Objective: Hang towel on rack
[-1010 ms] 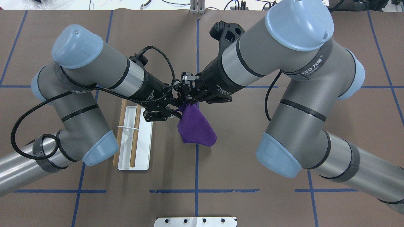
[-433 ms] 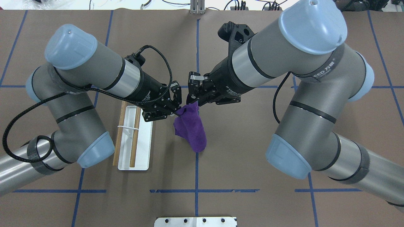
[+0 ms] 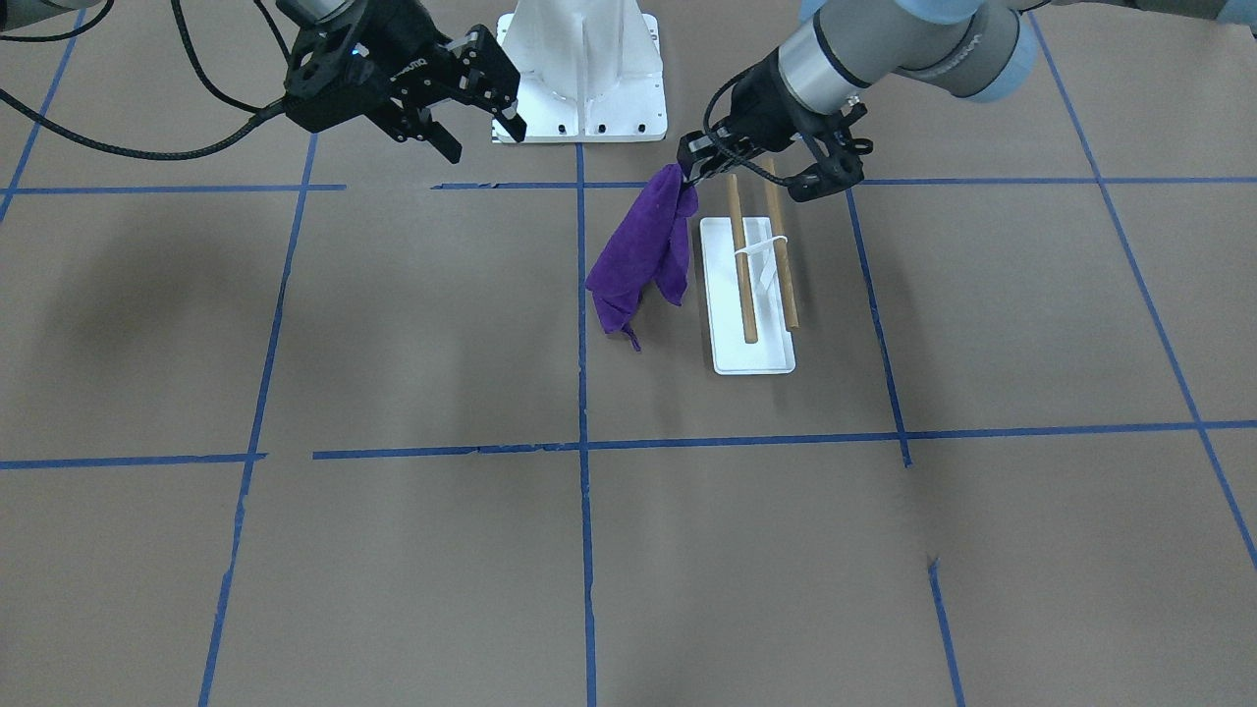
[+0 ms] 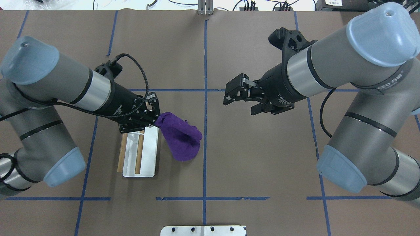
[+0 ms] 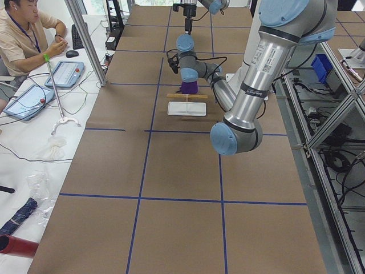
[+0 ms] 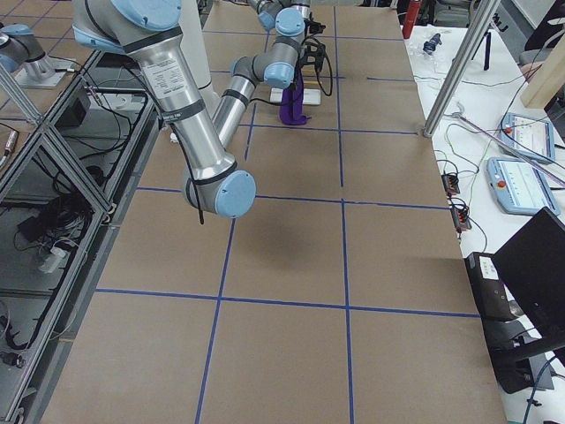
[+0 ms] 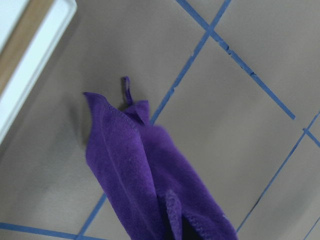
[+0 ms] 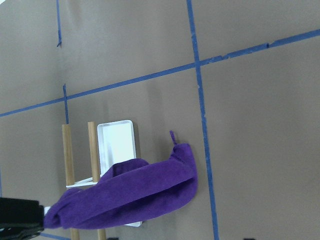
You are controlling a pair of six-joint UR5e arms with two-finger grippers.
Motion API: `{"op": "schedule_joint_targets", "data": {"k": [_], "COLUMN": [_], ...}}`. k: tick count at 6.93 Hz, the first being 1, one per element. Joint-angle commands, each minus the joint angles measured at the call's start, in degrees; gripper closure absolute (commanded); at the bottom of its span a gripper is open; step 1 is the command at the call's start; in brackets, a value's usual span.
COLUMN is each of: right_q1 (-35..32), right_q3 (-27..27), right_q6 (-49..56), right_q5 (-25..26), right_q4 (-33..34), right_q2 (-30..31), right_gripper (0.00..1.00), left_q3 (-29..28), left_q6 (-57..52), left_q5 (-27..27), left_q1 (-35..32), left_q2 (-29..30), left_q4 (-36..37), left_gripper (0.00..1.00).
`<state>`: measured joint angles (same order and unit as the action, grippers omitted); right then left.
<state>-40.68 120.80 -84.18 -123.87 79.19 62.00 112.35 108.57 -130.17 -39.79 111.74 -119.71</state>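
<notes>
1. The left end effector [image 4: 157, 120] hung over the far end of the rack [image 4: 148, 164], its fingers closed on one bunched corner of the towel [image 4: 182, 139].
2. The rack stood on the brown worktop [image 4: 262, 164], both wooden dowels [image 3: 741, 275] bare, with the flat white base beneath them.
3. The towel hung down from the left end effector's fingertips in a folded, narrow bundle. It was just beside the rack, on the side facing the right arm, and lay over neither dowel. In the front-facing view its small corner loop [image 3: 633, 340] dangled at the lowest point. Whether that end touched the worktop could not be told.
4. The right end effector [image 4: 239, 106] was well apart from the towel, across the blue centre line of tape. Its fingers were spread wide with nothing between them, pointing toward the towel.
</notes>
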Motion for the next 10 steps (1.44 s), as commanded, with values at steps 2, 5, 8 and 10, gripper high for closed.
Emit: {"op": "schedule_joint_targets", "data": {"k": [2, 5, 8, 10], "right_q1": [-1.51, -1.51, -1.51, -1.59], "right_q3": [0.05, -0.13, -0.13, -0.04], "right_q6": [0.77, 0.77, 0.77, 0.77], "right_q5": [0.38, 0.64, 0.64, 0.73], "right_q4": [-0.09, -0.09, -0.09, -0.09], "right_q2": [3.99, 4.18, 4.18, 4.18], "right_gripper": [0.00, 0.00, 0.00, 0.00], "left_q3": [4.02, 1.13, -0.11, -0.81], "left_q6": [-15.42, -31.22, -31.06, -29.74], "left_q5": [-0.79, -0.79, -0.62, -0.70], "left_q1": [-7.81, -11.89, -11.45, -11.36], "left_q2": [-13.70, -19.11, -18.49, -16.64], "left_q4": [-0.08, -0.08, -0.17, -0.17], "left_gripper": [1.00, 1.00, 0.59, 0.53]}}
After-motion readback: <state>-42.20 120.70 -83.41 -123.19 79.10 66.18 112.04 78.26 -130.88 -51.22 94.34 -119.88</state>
